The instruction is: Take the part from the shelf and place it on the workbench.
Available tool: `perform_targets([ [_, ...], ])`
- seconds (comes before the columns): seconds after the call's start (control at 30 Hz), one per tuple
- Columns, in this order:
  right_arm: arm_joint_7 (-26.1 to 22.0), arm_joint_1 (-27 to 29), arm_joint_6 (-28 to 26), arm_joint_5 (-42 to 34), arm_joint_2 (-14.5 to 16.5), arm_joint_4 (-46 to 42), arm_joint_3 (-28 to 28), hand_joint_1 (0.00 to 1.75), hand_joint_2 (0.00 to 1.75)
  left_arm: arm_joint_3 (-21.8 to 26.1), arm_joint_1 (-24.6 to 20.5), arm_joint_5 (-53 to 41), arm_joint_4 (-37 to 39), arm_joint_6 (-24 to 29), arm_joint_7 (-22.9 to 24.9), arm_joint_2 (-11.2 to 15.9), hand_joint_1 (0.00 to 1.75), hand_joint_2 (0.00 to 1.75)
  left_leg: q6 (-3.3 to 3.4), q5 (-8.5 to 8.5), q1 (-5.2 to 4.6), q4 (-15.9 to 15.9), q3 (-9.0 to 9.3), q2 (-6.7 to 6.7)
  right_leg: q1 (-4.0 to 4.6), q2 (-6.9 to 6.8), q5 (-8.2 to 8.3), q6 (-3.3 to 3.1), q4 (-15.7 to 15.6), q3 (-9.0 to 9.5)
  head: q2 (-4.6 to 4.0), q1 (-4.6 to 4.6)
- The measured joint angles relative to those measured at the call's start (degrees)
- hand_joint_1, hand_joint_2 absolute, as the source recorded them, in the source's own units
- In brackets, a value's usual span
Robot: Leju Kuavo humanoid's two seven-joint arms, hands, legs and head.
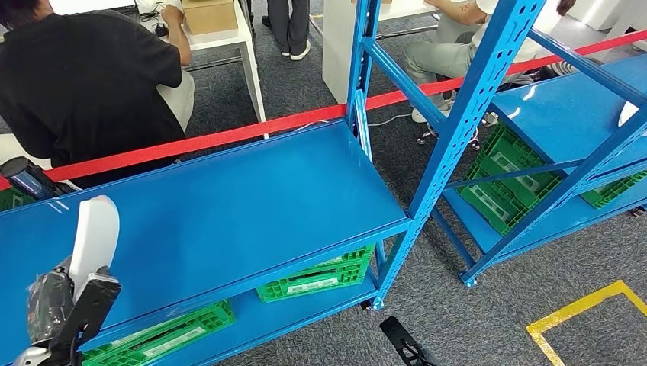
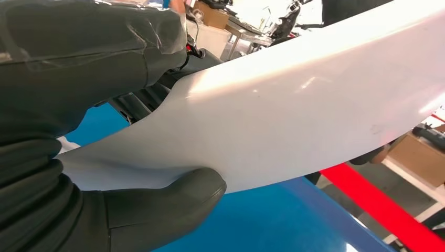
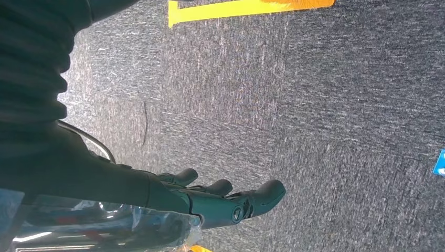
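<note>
Mostly blue shelf point(image 1: 229, 206), grey carpet point(image 1: 534, 267), red barrier tape point(image 1: 229, 135)

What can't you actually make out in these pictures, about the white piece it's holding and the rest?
- White part: head view shows its lower end hidden by the left hand; left wrist view cuts off its far end.
- Right hand: fingers extended, empty over carpet; the palm faces away.
- Workbench: cannot tell which surface it is.
- Green crates: contents hidden under the blue shelf.

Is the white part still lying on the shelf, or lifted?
Lifted. The left hand grips the white part at its lower end, and it stands upright over the blue shelf rather than lying flat.
</note>
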Motion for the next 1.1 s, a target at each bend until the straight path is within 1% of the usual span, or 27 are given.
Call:
perform_targets([
  [0.2, -1.6, -0.4, 2.0, -1.2, -0.1, 0.5, 0.1, 0.0, 1.75, 0.7, 0.2, 10.2, -1.8, 0.4, -3.1, -0.7, 1.75, 1.75, 0.0, 0.0, 0.0, 0.0, -0.02, 0.0, 0.0, 0.0, 0.0, 0.0, 0.0, -0.01, 0.0, 0.01],
  [0.27, -2.4, -0.8, 2.6, -1.5, -0.1, 1.1, 0.1, 0.0, 1.75, 0.8, 0.4, 11.7, -2.5, 1.0, -3.7, -0.9, 1.75, 1.75, 0.0, 0.0, 0.0, 0.0, -0.02, 0.0, 0.0, 0.0, 0.0, 0.0, 0.0, 0.0, 0.0, 0.01],
  [0.37, -3.7, -1.4, 3.0, -1.8, 0.1, 2.5, 0.4, 0.0, 1.75, 1.3, 1.4, 13.3, -3.9, 2.8, -6.0, -0.8, 1.75, 1.75, 0.0, 0.0, 0.0, 0.0, -0.02, 0.01, 0.0, 0.0, 0.0, 0.0, 0.0, -0.01, 0.0, 0.0],
  [0.47, -4.6, -2.1, 3.2, -1.7, 0.3, 3.6, 1.0, 0.0, 1.75, 1.9, 2.9, 13.7, -5.4, 5.5, -7.7, -0.3, 1.75, 1.75, 0.0, 0.0, 0.0, 0.0, -0.03, 0.0, 0.0, 0.0, 0.0, 0.0, 0.0, -0.01, 0.0, 0.0],
  [0.63, -4.7, -3.4, 4.2, -1.0, 0.4, 4.9, 2.2, 0.0, 1.75, 2.7, 5.4, 12.7, -8.5, 8.2, -7.6, 0.6, 1.75, 1.75, 0.0, 0.0, 0.0, 0.0, -0.04, 0.01, 0.0, 0.0, 0.0, 0.0, 0.0, -0.03, 0.0, 0.0],
  [0.83, -4.7, -4.9, 5.3, -0.4, 0.5, 6.5, 3.1, 0.0, 1.75, 3.0, 7.1, 12.6, -10.5, 9.0, -7.6, 1.3, 1.75, 1.75, 0.0, 0.0, 0.0, 0.0, -0.04, 0.0, 0.0, 0.0, 0.0, 0.0, 0.0, -0.02, 0.0, 0.01],
  [1.1, -5.5, -5.7, 6.2, -0.4, 0.6, 8.3, 3.6, 0.0, 1.75, 3.0, 7.7, 13.6, -11.8, 9.8, -8.2, 1.5, 1.75, 1.75, 0.0, 0.0, -0.01, 0.0, -0.04, -0.01, -0.01, -0.01, 0.0, 0.0, 0.0, -0.02, 0.0, 0.01],
])
